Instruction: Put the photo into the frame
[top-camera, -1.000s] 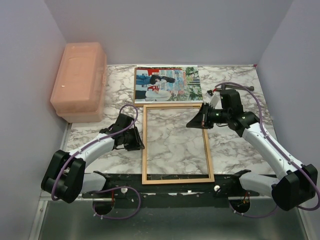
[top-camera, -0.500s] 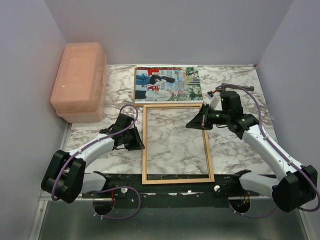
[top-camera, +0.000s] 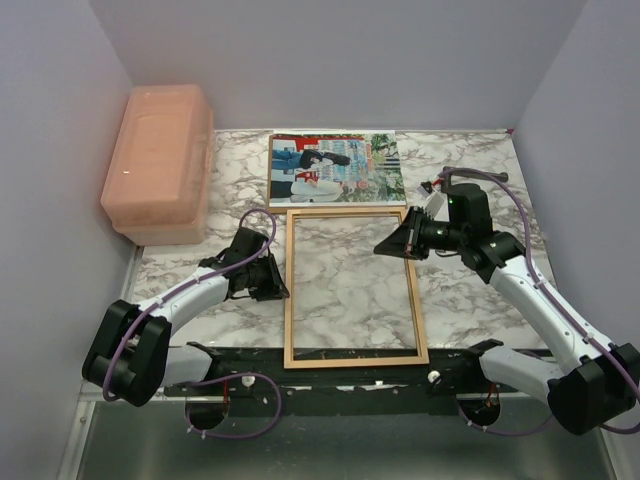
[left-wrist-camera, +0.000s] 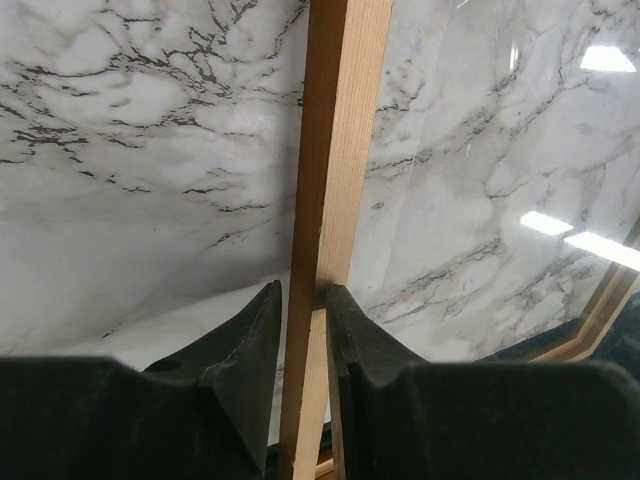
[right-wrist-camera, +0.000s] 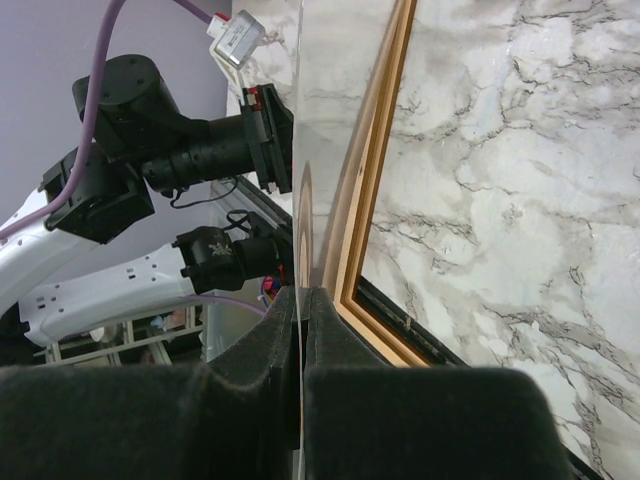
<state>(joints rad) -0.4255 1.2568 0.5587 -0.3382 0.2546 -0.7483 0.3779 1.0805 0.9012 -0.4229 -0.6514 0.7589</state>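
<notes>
The photo lies flat at the far side of the counter, just beyond the far rail of the frame. The frame lies flat in the middle, with only marble showing through its opening. The left end effector is pinched narrow on the frame's left rail, one finger on each side of the wood in the left wrist view. The right end effector is held well above the frame's opening, inside the right rail. Its wrist view shows the fingers closed almost together on the edge of what looks like a thin clear pane, raised on edge beside the wood. The main risk, as I judge it, lies in that pane: a thin, slick sheet gripped by one edge can slide out of the pads, or crack if it is bent or let fall against the rail. A pull from the right arm can also drag or twist the frame against the left grip. With both arms occupied, neither is free to fetch the photo, and a flat print on a hard counter gives fingers little to catch, so it may crease or skid. A pink box stands at the far left, well apart. No brand, label or writing is readable; any lettering within the print is too small to make out.
</notes>
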